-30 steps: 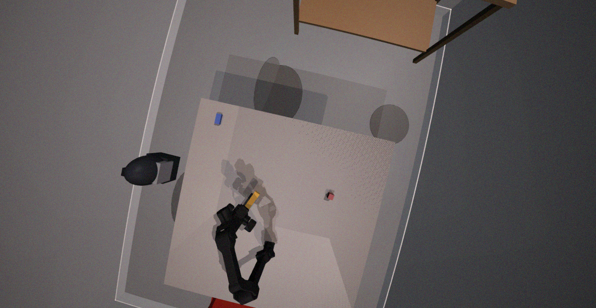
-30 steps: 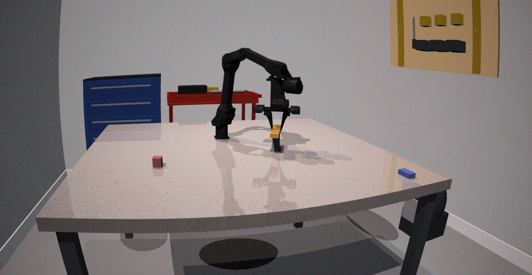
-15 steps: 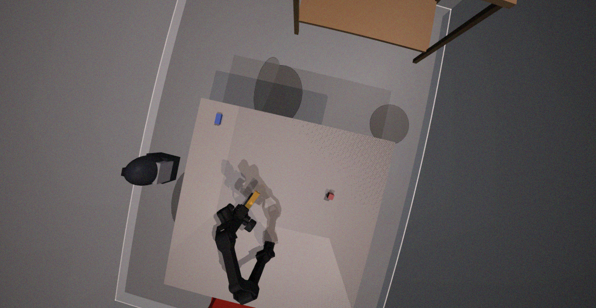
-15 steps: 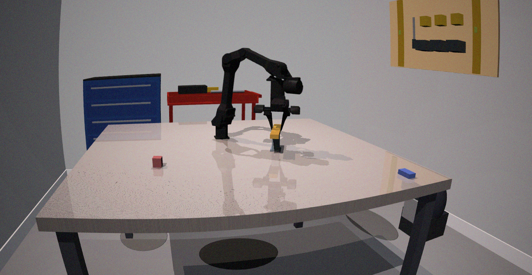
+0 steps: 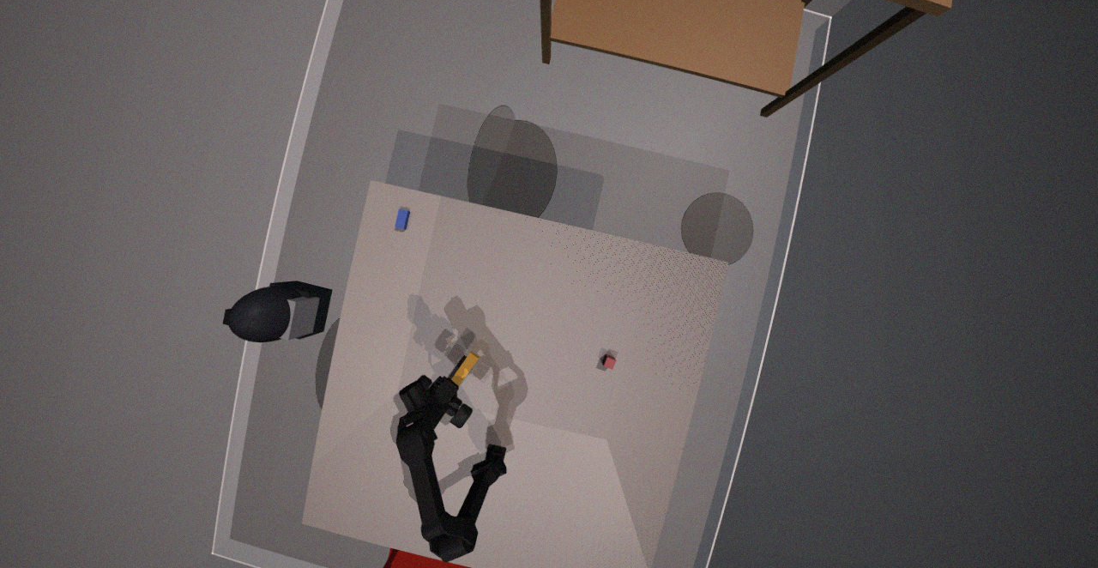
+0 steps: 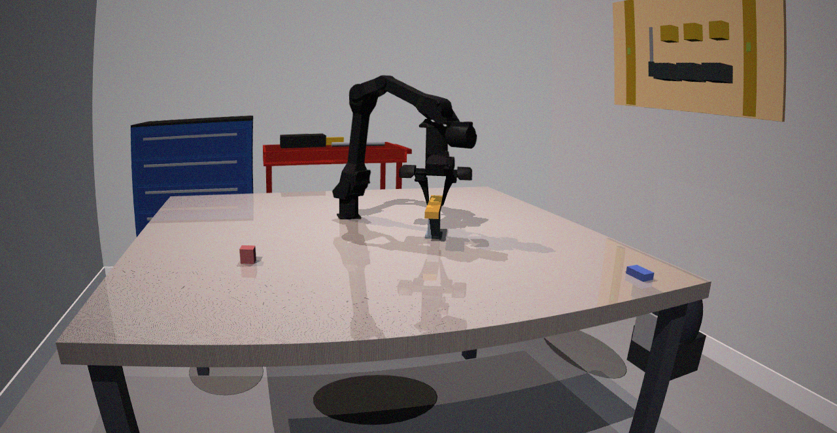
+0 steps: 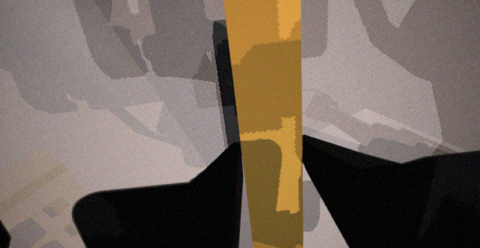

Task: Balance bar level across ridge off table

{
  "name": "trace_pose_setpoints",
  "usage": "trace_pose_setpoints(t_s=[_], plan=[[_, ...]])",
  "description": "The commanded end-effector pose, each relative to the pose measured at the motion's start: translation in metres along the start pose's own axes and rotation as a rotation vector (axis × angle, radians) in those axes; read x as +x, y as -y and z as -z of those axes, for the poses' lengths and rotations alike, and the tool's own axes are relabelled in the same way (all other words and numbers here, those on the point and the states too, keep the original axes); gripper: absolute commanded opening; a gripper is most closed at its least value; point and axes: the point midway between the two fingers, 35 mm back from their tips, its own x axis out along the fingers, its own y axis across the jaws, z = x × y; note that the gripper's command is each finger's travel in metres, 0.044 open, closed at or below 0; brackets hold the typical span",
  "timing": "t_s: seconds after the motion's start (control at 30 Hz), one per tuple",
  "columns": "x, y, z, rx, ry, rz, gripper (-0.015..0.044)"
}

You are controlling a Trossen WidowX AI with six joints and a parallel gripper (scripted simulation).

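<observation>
The yellow-orange bar [image 5: 464, 369] [image 6: 433, 208] [image 7: 270, 91] lies across the top of the black ridge [image 6: 435, 228] [image 7: 225, 76], clear of the table [image 6: 327, 301]. It looks about level, though its far end is partly hidden in the exterior view. My gripper [image 6: 435, 201] [image 7: 268, 145] points down over the bar, with one finger on each side of it. The fingers are slightly open and stand very close to the bar's sides. A thin gap shows at the left finger in the wrist view; on the right a wedge-shaped gap shows below the finger's tip.
A red cube [image 5: 608, 362] [image 6: 247, 254] and a blue block [image 5: 402, 219] [image 6: 639, 272] lie on the table, well away from the ridge. A red bench [image 6: 327, 154] and a blue drawer cabinet [image 6: 193, 178] stand behind the table.
</observation>
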Motion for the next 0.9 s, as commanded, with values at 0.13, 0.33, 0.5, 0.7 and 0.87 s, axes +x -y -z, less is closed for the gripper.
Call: trace_pose_setpoints(t_s=[0.13, 0.33, 0.5, 0.7, 0.87], plan=[[0.0, 0.0001, -0.0001, 0.0, 0.0, 0.0, 0.0185], [0.0, 0.0001, -0.0001, 0.0, 0.0, 0.0, 0.0185], [0.0, 0.0001, -0.0001, 0.0, 0.0, 0.0, 0.0211], [0.0, 0.0001, -0.0001, 0.0, 0.0, 0.0, 0.0369], [0.0, 0.0001, -0.0001, 0.0, 0.0, 0.0, 0.044]])
